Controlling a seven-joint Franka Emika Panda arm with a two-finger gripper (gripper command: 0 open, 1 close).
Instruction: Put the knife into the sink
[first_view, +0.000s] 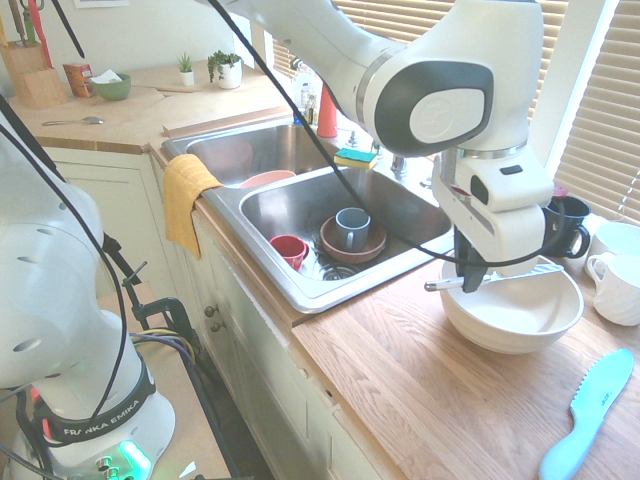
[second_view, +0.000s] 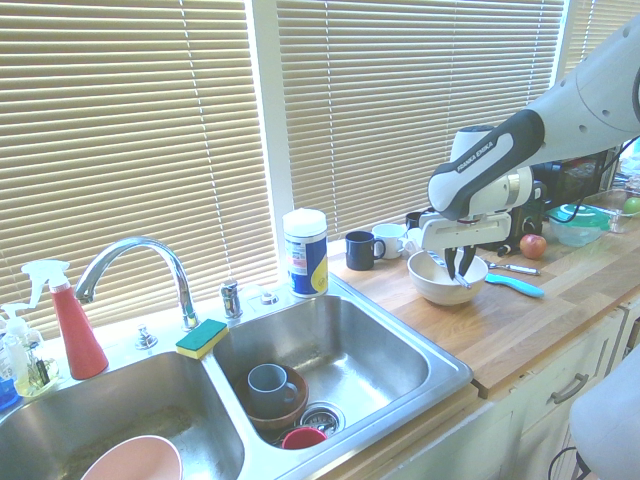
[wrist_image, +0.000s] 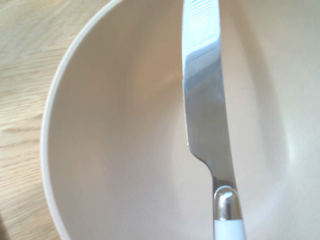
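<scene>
Nearest to me on the wooden counter (first_view: 420, 390) lies the teal plastic knife (first_view: 592, 410), which I leave alone. Just beyond it stands the white bowl (first_view: 512, 308), and the knife (first_view: 495, 277) I want rests level across its rim, white handle to one side, thin silver blade to the other. My gripper (first_view: 470, 280) points straight down over the bowl with its fingers drawn in around the knife near where handle meets blade; I judge it not gripped or lifted yet. It should be light and stiff, though the polished metal is slippery and may swivel in a narrow pinch, so holding near the middle seems sensible. Further left, the sink (first_view: 300, 290) holds a grey mug (first_view: 351, 228), a brown dish and a red cup.
</scene>
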